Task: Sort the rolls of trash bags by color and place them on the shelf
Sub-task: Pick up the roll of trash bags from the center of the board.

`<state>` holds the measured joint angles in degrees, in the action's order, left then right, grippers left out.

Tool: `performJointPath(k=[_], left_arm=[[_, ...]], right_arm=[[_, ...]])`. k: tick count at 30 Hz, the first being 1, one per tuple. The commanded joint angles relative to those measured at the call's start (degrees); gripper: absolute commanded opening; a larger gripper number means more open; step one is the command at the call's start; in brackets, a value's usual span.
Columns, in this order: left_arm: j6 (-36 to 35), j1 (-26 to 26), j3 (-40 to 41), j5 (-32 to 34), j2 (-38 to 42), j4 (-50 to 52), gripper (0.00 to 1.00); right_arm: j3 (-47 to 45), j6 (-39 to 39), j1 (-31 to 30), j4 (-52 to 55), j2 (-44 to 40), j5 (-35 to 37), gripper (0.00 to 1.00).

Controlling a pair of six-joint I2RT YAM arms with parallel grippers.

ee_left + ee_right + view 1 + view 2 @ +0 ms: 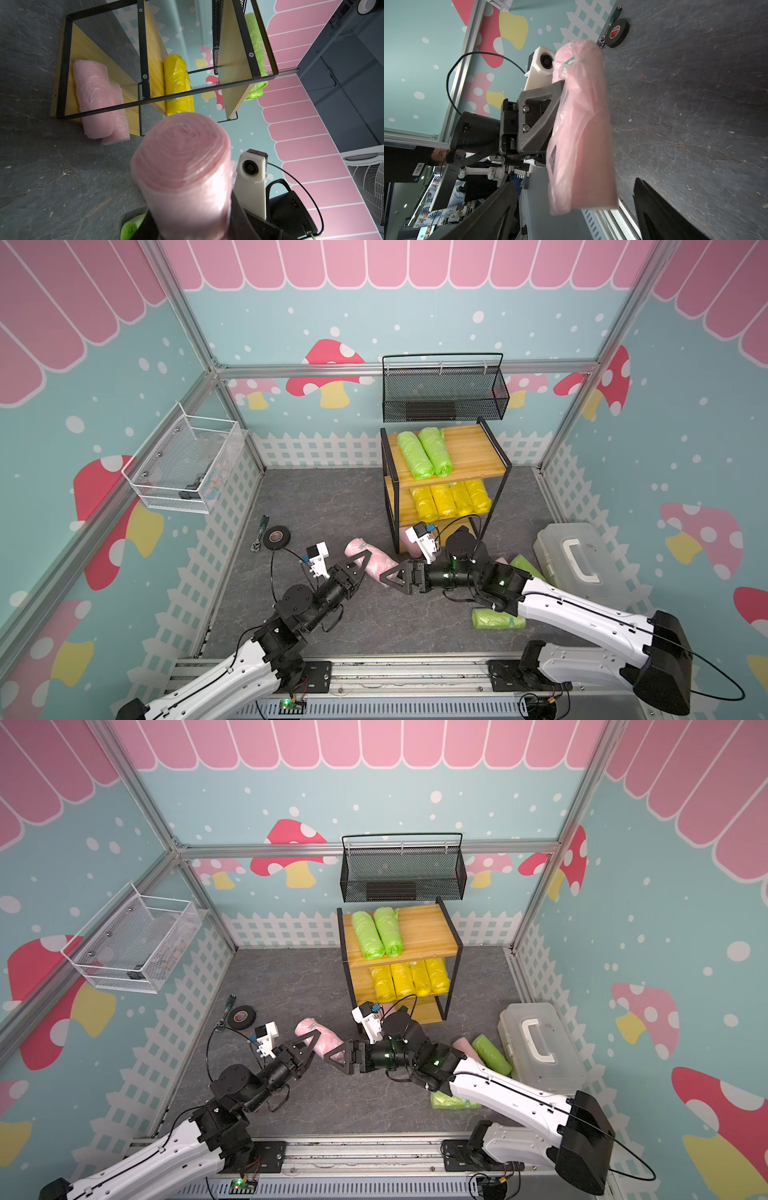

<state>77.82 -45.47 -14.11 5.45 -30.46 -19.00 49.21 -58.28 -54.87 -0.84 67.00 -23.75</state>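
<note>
The left gripper (360, 563) is pinching a pink roll (380, 565) near its middle. It seems to hold the roll up off the floor (332, 506), so one end sticks out free. The right gripper (388, 576) is spread wide right at that free end. It is likely there to take the roll, since the shelf (473, 443) stands nearer to that arm. On the shelf, green rolls (424, 452) lie on top and yellow rolls (451, 499) in the middle. Two pink rolls (97, 97) lie on the bottom board, so this pink one probably belongs there too.
</note>
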Motion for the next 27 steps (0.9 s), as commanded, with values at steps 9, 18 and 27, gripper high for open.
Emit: performJointPath(k=[9, 18, 27], left_arm=[[0.3, -0.2, -0.4, 0.4, 1.0, -0.9, 0.0], [-0.6, -0.2, -0.4, 0.1, 1.4, 2.6, 0.2], [-8.0, -0.2, -7.4, 4.0, 6.1, 27.8, 1.0]], right_arm=[[0.7, -2.2, -0.6, -8.4, 5.0, 3.2, 0.56], [-2.0, -3.6, -0.6, -9.8, 4.7, 5.5, 0.08], [-13.0, -2.7, 0.7, -9.2, -4.5, 13.9, 0.0]])
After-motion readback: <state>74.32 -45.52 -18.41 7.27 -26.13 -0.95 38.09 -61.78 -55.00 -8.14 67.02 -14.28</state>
